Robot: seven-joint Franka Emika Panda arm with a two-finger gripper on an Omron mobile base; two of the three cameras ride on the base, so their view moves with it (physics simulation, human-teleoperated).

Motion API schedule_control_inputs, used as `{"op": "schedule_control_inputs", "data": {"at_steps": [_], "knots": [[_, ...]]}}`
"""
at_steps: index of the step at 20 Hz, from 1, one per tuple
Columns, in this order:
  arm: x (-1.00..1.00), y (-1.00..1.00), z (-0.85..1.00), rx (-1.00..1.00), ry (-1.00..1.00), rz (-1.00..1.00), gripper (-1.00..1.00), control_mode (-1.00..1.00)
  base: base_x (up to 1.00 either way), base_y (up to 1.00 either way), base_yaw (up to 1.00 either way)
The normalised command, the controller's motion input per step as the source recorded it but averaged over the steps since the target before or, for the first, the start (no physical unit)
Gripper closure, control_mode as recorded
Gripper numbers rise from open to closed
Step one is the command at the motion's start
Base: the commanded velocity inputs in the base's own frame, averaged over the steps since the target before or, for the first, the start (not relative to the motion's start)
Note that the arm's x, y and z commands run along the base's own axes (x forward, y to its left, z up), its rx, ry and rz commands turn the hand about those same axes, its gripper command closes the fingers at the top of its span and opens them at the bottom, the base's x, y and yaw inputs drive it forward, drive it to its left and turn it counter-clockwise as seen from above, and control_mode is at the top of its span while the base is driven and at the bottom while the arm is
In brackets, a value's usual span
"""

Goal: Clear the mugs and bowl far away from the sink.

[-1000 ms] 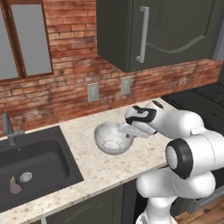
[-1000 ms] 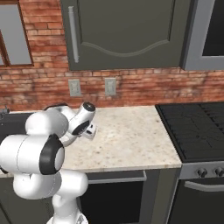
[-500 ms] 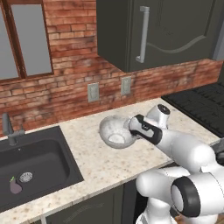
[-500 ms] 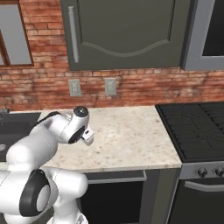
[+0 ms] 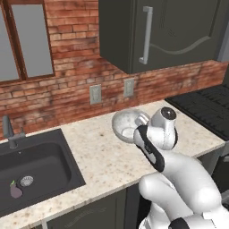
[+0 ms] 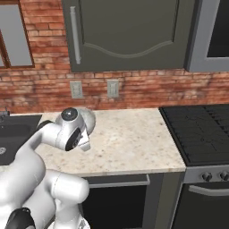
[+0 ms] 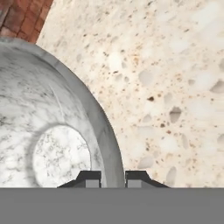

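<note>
The pale speckled bowl is over the stone counter, right of the sink and near the brick wall. In the hand view my gripper is shut on the bowl's rim, one fingertip inside and one outside. From the right base view the bowl peeks out behind my arm. The mugs are out of view.
A grey tap stands behind the sink, and a small dark purple object lies in the basin by the drain. A black stove borders the counter on the right. Dark cabinets hang above, and two outlets sit in the brick wall.
My arm has swung and carried the bowl a little to the right and towards the wall, away from the sink. The grip on the rim is unchanged.
</note>
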Motion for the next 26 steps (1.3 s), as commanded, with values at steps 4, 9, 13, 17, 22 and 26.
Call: {"op": "schedule_control_inputs", "data": {"at_steps": [4,9,13,17,22,26], "knots": [[-0.23,-0.31,0.42,0.18,0.07,-0.15,1.0,-1.0,0.0,0.0,0.0],[-0.34,-0.26,0.44,0.18,0.01,0.0,1.0,-1.0,0.0,0.0,0.0],[-0.3,-0.16,0.42,0.17,0.0,0.0,1.0,-1.0,0.0,0.0,0.0],[-0.36,-0.15,0.29,0.12,0.01,-0.02,1.0,-1.0,0.0,0.0,0.0],[-0.49,-0.18,0.07,0.0,0.0,-0.13,1.0,-1.0,0.0,0.0,0.0],[-0.6,-0.09,0.09,0.0,0.04,-0.18,1.0,-1.0,0.0,0.0,0.0]]}}
